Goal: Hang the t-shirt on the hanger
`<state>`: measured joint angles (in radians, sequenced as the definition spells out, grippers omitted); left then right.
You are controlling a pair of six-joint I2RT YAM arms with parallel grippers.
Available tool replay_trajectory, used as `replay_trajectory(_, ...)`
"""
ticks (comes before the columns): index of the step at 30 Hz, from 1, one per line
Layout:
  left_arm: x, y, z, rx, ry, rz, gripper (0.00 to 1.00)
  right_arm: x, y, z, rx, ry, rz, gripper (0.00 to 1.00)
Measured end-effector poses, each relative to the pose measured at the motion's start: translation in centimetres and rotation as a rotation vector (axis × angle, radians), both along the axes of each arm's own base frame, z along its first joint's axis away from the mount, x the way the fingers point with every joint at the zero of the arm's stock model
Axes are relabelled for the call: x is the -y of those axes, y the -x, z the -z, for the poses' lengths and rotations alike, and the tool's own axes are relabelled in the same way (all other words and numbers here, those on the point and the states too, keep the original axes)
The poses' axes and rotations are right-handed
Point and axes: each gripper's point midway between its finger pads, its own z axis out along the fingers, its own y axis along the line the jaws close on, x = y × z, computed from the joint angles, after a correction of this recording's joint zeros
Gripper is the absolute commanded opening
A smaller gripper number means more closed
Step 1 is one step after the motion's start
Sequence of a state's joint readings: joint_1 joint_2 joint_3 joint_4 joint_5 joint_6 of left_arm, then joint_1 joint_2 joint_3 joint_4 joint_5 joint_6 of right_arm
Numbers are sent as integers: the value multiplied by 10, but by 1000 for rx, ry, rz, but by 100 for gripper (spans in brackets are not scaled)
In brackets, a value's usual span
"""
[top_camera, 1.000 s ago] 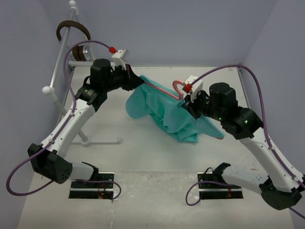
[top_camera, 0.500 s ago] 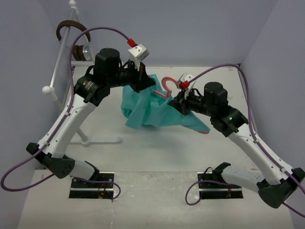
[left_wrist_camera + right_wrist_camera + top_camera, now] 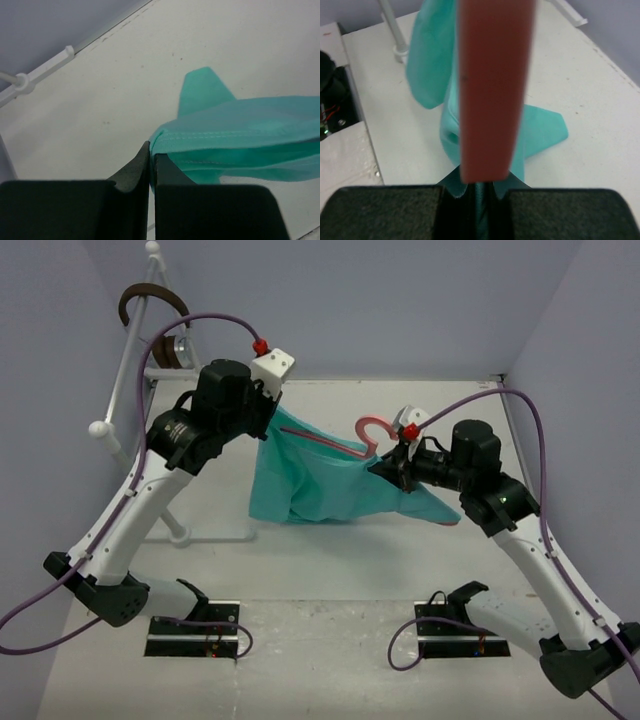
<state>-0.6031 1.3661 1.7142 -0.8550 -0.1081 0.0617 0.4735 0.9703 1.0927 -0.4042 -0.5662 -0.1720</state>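
On the white table [image 3: 330, 565], you have the teal t-shirt [image 3: 320, 485] strung in the air between both arms. It hangs over the middle, nearer the far edge, with its lower folds drooping. A white rack [image 3: 126, 340] stands along the left edge. The pink hanger [image 3: 368, 424] runs along the t-shirt's upper edge with its hook poking up at the right end. Brown headphones [image 3: 150, 290] sit atop the rack. Your left jaws are pinched tight on a stitched hem at the t-shirt's left end. Your right jaws, nearly closed, grip teal cloth just below the hanger's neck.
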Motion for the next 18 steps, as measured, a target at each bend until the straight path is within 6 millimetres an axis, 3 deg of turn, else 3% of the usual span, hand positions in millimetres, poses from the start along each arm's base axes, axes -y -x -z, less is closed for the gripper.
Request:
replay_trajectory(4, -1, -4, 4, 22, -49, 27, 0, -1, 28, -5, -8, 37, -125, 0)
replay_trajectory(10, 38, 10, -5, 87, -37, 343, 0, -4, 49, -4, -61, 47, -224, 0)
replay_trajectory(13, 61, 27, -9, 125, -25, 553, 0, -8, 44, 2, -128, 44, -230, 0)
replay_trajectory(18, 77, 44, -14, 139, 25, 688, 0, -3, 7, 22, -256, 70, -19, 0)
